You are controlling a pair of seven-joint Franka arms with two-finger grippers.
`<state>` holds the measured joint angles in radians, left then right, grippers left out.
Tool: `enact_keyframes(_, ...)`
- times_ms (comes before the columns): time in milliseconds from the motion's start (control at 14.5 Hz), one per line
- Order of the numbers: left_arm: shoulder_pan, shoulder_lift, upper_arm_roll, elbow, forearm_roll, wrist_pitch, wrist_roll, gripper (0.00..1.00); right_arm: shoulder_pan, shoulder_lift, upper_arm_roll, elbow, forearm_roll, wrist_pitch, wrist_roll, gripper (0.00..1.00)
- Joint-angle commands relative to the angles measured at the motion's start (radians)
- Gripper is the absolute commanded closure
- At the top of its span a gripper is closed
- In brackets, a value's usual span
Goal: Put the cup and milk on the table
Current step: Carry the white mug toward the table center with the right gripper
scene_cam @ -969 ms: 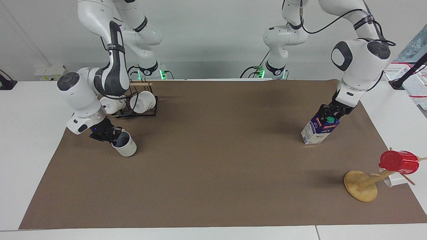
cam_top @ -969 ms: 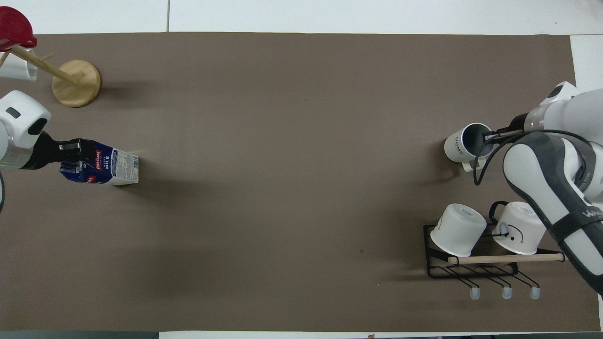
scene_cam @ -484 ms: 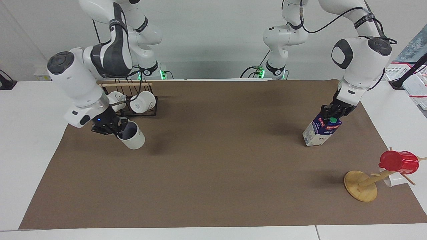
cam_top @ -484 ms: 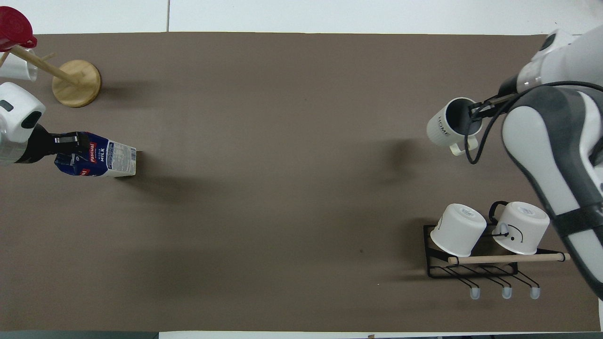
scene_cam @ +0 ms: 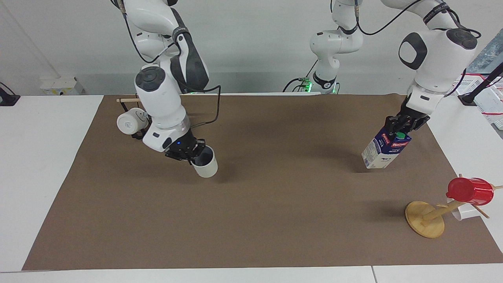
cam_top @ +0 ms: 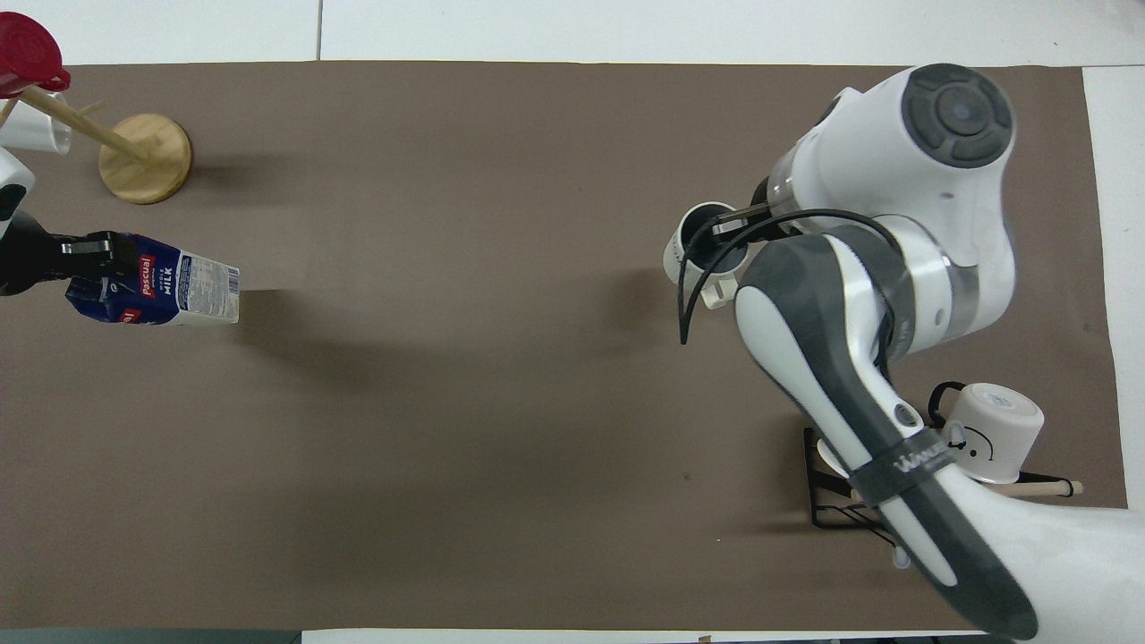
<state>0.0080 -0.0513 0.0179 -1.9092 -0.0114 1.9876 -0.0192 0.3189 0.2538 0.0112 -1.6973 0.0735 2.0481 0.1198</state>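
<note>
My right gripper (scene_cam: 191, 152) is shut on the rim of the off-white cup (scene_cam: 205, 166) and holds it upright in the air over the brown paper of the table (scene_cam: 275, 220), between the rack and the middle. In the overhead view the cup (cam_top: 698, 253) shows its dark inside, with the right gripper (cam_top: 729, 234) at its rim. My left gripper (scene_cam: 401, 126) is shut on the top of the milk carton (scene_cam: 384, 152) and holds it upright just above the paper at the left arm's end. The carton (cam_top: 174, 291) and the left gripper (cam_top: 94, 268) also show in the overhead view.
A black wire rack with white mugs (scene_cam: 127, 122) stands at the right arm's end, near the robots, partly hidden by the right arm (cam_top: 993, 434). A wooden cup tree (scene_cam: 425, 219) with a red cup (scene_cam: 469, 191) stands at the left arm's end, farther out (cam_top: 145, 158).
My right arm has swung the cup from beside the rack toward the middle of the table. My left gripper has lifted the milk a little, still upright.
</note>
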Motion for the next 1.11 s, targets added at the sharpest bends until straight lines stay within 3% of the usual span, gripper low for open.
enact_keyframes(0, -0.002, 0.001, -0.003, 0.018, 0.025, -0.023, -0.01, 1.0, 0.051, 0.001, -0.002, -0.054, -0.037, 0.11, 0.095, 1.0)
enact_keyframes(484, -0.058, 0.015, -0.004, 0.064, 0.03, -0.044, -0.033, 1.0, 0.16, 0.045, -0.002, -0.087, -0.17, 0.178, 0.277, 1.0)
enact_keyframes(623, -0.123, 0.015, -0.004, 0.064, 0.031, -0.038, -0.117, 1.0, 0.205, 0.061, -0.002, -0.096, -0.175, 0.204, 0.282, 1.0)
enact_keyframes(1038, -0.351, 0.028, -0.006, 0.071, 0.083, -0.026, -0.414, 1.0, 0.206, 0.07, -0.002, -0.153, -0.185, 0.274, 0.258, 1.0)
